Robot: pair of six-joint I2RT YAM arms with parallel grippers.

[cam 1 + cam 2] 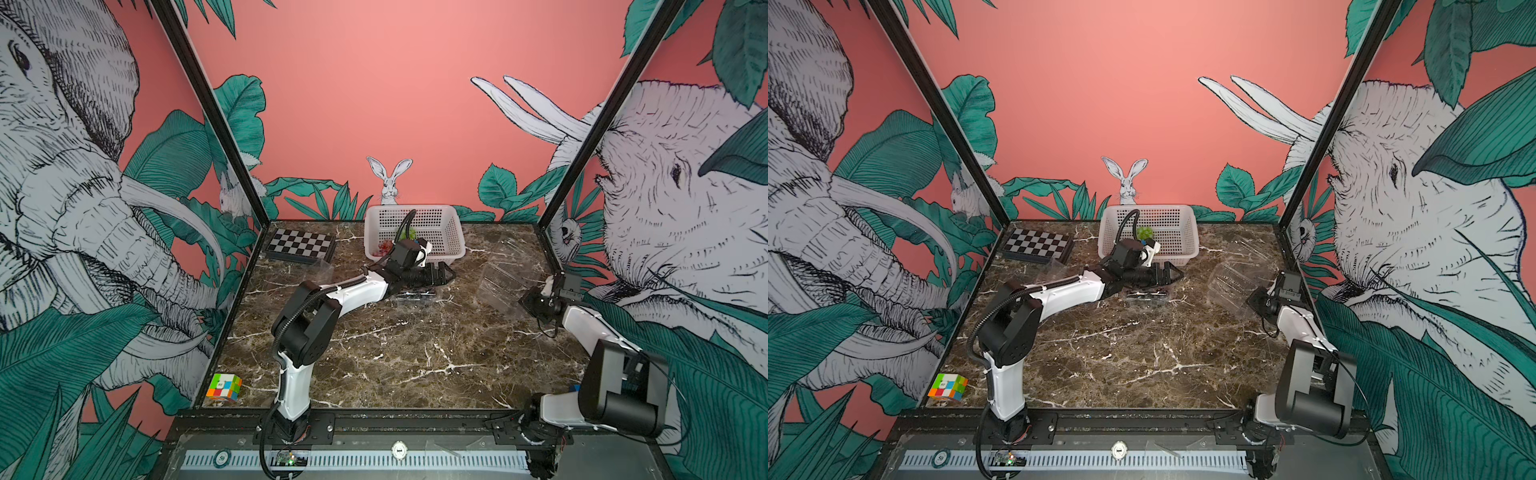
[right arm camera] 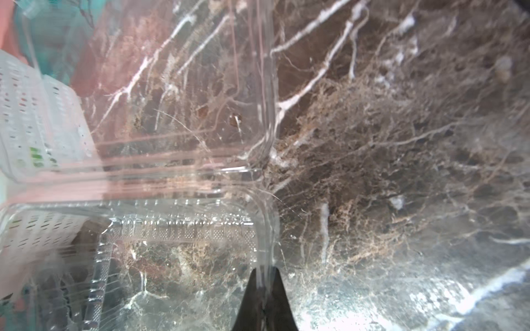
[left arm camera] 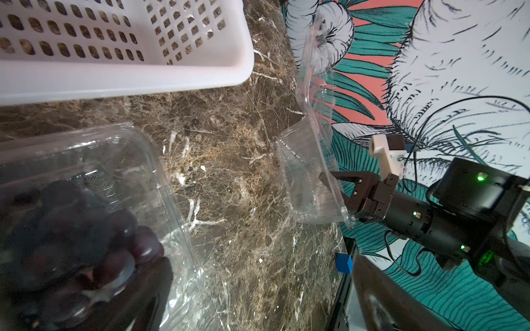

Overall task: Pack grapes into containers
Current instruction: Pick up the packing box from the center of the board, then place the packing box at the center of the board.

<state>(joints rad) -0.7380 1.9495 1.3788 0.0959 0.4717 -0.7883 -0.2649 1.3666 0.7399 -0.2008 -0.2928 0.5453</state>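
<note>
Veined marble tabletop (image 3: 229, 160) bears clear, ribbed rectangular container (image 3: 301, 177).

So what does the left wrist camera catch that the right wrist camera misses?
Only the left wrist view shows dark grapes lying in a clear container, plus the right gripper seen from outside. Only the right wrist view gives a close-up of its fingertips shut on the rim of the empty container. Both show that empty container, the white basket and the marble table.
</note>
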